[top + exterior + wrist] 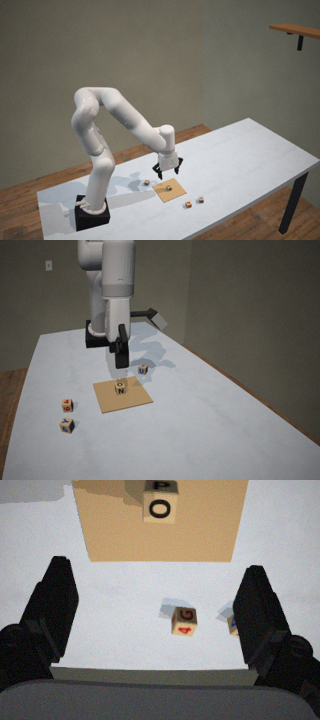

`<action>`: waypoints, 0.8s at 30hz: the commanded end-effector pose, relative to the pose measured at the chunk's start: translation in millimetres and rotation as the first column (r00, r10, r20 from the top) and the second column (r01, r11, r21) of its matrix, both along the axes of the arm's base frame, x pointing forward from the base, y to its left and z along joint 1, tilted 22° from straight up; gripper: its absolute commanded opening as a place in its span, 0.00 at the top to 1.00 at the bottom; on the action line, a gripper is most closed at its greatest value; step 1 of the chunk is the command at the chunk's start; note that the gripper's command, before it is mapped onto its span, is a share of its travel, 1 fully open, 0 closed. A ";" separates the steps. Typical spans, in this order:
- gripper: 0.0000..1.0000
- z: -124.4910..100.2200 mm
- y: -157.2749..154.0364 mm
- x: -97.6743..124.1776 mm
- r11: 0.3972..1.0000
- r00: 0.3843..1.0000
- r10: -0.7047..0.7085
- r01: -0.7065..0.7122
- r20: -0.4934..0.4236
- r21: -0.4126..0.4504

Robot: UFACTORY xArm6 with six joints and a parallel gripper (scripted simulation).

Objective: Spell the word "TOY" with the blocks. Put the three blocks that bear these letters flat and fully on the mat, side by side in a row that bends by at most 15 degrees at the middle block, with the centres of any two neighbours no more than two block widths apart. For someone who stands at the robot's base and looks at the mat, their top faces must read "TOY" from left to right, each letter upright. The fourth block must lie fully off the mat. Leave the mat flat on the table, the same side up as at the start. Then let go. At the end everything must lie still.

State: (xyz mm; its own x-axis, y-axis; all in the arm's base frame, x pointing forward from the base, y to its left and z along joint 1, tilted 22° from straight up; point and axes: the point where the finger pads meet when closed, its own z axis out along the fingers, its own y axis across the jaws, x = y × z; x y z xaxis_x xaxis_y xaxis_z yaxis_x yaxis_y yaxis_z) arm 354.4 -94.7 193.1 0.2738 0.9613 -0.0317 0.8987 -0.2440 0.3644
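Black gripper fingers [168, 175] [122, 366] stand wide apart, holding nothing, above a wooden cube lettered O [169, 187] [120, 389] [160, 507], set centrally on the flat tan square mat [165, 197] [108, 402] [110, 545], presumably leaving neighbours room. Off it wait blue-lettered wooden T [146, 182] [142, 369] and Y [201, 199] [67, 425] [233, 626] cubes; the red-marked wooden spare [188, 204] [67, 405] [184, 622] belongs outside.

O block [169, 187] [120, 388] [160, 506] on tan mat [174, 193] [134, 401] [200, 542], T, Y, red-lettered blocks [146, 182] [201, 199] [188, 204] [142, 369] [67, 425] [67, 405] [233, 626] [184, 621] off

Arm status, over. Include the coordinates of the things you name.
Gripper [169, 176] [122, 367] [157, 581] open, empty above table. O block [169, 187] [120, 389] [160, 508] on mat [175, 195] [113, 405] [115, 547]; T block [146, 182] [142, 369], Y block [201, 199] [67, 425] [233, 626] off it. Nothing seen blocking.
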 end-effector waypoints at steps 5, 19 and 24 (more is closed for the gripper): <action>0.00 1.5 -0.1 0.9 1.000 1.000 0.000 0.000 0.004 -0.001; 0.00 -16.3 48.1 -15.3 0.966 0.970 -0.242 0.239 0.016 0.094; 0.00 -23.1 64.2 -22.6 0.938 0.944 -0.328 0.324 0.018 0.128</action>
